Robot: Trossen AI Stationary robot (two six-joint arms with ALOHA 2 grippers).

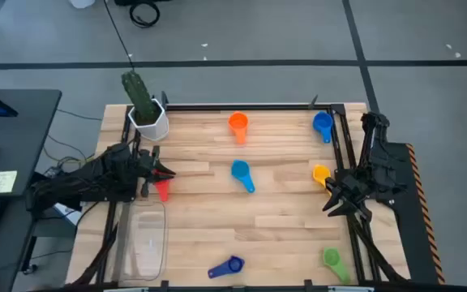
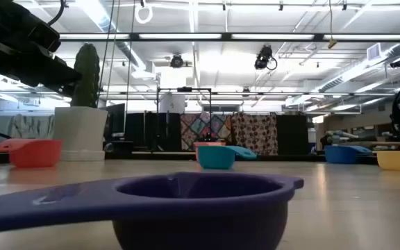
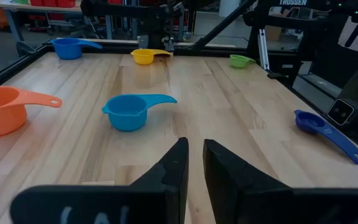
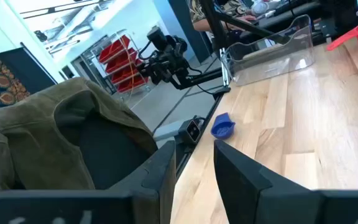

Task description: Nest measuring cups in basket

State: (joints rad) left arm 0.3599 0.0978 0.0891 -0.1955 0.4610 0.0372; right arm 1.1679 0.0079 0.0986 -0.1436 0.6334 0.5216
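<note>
Nothing is nested yet, as far as the pictures show: the clear basket (image 1: 147, 242) at about eight o'clock on the bench (image 1: 282, 227) holds no cup, and all seven cups lie apart. The orange cup (image 1: 238, 124) sits at twelve o'clock, the blue cup (image 1: 323, 124) at one to two o'clock, the yellow cup (image 1: 321, 173) at three o'clock, the light blue cup (image 1: 241, 173) near the centre, the green cup (image 1: 334, 261) at about five o'clock and the dark blue cup (image 1: 227, 267) at six o'clock. The red cup (image 1: 162, 189) lies at nine o'clock, just beyond the basket's far end. The left tool (image 1: 154, 172) hangs right by it, its fingers nearly pressed together with only a thin slit between them and nothing pinched in the wrist view. The right tool (image 1: 336, 199) waits at three o'clock, jaws spread a little, empty. All the moving and stacking seems left to do.
</note>
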